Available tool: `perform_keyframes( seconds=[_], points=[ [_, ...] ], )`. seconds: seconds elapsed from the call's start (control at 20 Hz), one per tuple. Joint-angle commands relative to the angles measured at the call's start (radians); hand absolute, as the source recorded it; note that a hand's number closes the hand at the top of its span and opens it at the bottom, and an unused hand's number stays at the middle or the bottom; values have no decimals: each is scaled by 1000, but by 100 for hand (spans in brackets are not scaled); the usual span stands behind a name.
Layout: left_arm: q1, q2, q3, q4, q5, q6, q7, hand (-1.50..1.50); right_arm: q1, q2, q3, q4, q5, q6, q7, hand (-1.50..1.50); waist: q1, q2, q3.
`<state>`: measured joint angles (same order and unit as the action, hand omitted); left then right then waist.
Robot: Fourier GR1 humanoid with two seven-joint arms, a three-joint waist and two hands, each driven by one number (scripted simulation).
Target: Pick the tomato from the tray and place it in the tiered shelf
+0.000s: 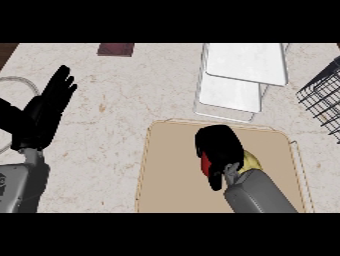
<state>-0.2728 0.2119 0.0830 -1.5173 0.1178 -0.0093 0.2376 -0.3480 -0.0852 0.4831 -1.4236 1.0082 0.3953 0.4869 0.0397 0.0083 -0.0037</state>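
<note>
Bare counter [121, 110] is lying open left of the tray [169, 170]; the tiered shelf [239, 80] and a wire basket [335, 107] are crowding the far right.

A flat beige tray [173, 175] with a paler rim lies on a cream counter top [121, 100] flecked with brown. The round tomato [206, 164] shows red under the black right hand [219, 145]. The tiered shelf [243, 75] is white, the wire basket [335, 105] black.
</note>
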Motion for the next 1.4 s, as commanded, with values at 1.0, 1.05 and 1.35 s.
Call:
perform_keyframes(
  seconds=[1.0, 1.05, 1.35],
  points=[
    [-85, -52, -84, 59, -15, -31, 8, 0, -762, 85, -95, 215, 78, -666, 832, 150, 140, 5, -3],
    [-106, -41, -84, 62, -19, -38, 9, 0, -779, 85, -95, 241, 78, -677, 846, 150, 147, 11, -3],
    [-126, -36, -64, 77, -29, -11, 19, 0, -951, 85, -155, 373, 151, -657, 939, 150, 97, 2, -3]
  ],
)
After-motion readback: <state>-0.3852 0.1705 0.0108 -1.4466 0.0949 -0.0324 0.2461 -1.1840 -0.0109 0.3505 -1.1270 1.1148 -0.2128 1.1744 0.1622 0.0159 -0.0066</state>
